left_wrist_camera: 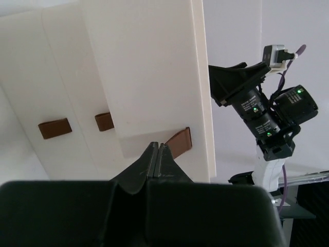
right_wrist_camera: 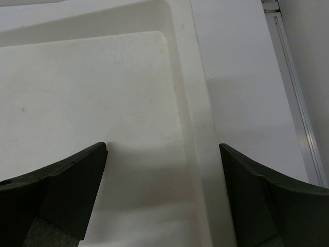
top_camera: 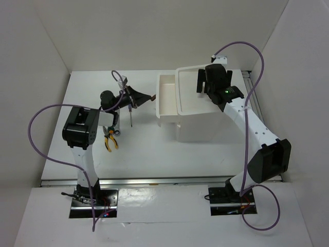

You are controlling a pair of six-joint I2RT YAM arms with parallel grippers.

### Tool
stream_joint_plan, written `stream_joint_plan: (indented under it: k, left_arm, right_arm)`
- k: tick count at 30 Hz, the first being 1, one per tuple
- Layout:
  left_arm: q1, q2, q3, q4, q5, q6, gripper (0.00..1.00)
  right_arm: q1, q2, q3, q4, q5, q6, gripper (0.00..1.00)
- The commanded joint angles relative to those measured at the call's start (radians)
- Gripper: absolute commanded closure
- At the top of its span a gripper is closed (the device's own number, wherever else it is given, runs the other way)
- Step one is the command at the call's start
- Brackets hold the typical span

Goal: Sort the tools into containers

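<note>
Drawer handle (left_wrist_camera: pixel 181 142) in the tips of the closed left gripper (left_wrist_camera: pixel 157 150).

"What do the arms look like?"
"The left arm (top_camera: pixel 85 154) and right arm (top_camera: pixel 252 128) have white links and black joint housings."
"Cables?"
"Purple cables (top_camera: pixel 263 69) loop along each, and a green light (top_camera: pixel 226 93) glows on the right."
</note>
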Motion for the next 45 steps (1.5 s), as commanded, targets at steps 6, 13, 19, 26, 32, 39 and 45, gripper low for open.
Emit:
stream_joint_plan:
  k: [6, 13, 19, 26, 32, 39, 45]
  left_arm:
    - [0.123, -0.057, -0.049, 0.217, 0.108, -0.028, 0.56]
    - [0.157, -0.326, 0.1, -0.781, -0.083, 0.565, 0.0]
    - [0.095, -0.243, 0.497, -1.691, -0.621, 1.038, 0.0]
    - [0.008, 0.069, 0.854, -1.979, -0.914, 1.114, 0.26]
    - [-0.04, 0.193, 0.874, -1.995, -0.941, 1.126, 0.28]
    - [-0.07, 0.259, 0.897, -2.015, -0.99, 1.117, 0.32]
    - [-0.08, 0.249, 0.884, -2.024, -1.001, 1.098, 0.32]
  right_arm:
    - [0.043, 0.015, -0.043, -0.058, -0.09, 0.043, 0.02]
    - [0.054, 0.045, -0.029, -0.071, -0.081, 0.034, 0.0]
    - [0.063, 0.045, -0.02, -0.058, -0.1, 0.034, 0.0]
    - [0.072, 0.077, -0.02, -0.049, -0.1, 0.043, 0.0]
    - [0.042, 0.077, -0.044, -0.028, -0.123, 0.034, 0.0]
    - [0.02, 0.034, -0.1, 0.004, -0.144, 0.034, 0.0]
    - [0.002, 0.025, -0.146, 0.015, -0.166, 0.034, 0.0]
